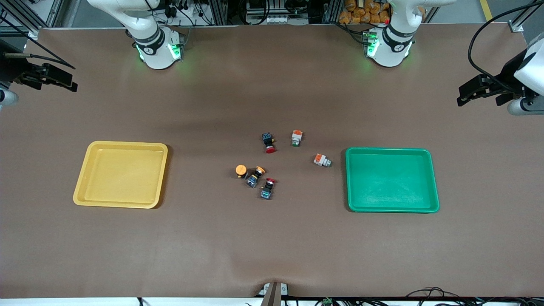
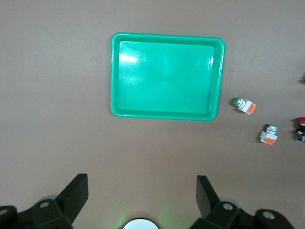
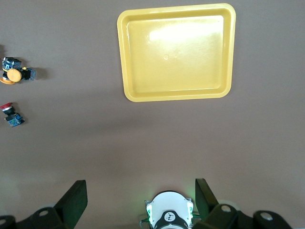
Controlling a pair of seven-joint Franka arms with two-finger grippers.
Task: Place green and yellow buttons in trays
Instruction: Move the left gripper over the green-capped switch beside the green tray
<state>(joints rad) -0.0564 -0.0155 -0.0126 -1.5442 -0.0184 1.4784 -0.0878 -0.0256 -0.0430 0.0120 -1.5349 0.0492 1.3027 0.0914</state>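
All four wanted buttons lie loose on the worktop [image 1: 272, 246] between the trays, so nothing is sorted yet. One green button [image 1: 296, 138] lies near the middle, and the second green button [image 1: 322, 160] lies just beside the green tray [image 1: 391, 208], which sits bare toward the left arm's end. The two yellow buttons [image 1: 248, 173] touch each other in a small huddle nearer the front camera, with a red button [image 1: 267, 188] close beside them; another red button [image 1: 268, 142] lies near the first green one. The yellow tray [image 1: 120, 203] toward the right arm's end holds nothing. Both arms wait high at the table's ends: the left gripper [image 2: 141, 188] over bare worktop by the green tray, the right gripper [image 3: 140, 191] over bare worktop by the yellow tray, each with jaws spread wide and holding nothing. There is plenty of bare room around both trays; the tight spot looks to be the yellow huddle, where a red button crowds the grasp.
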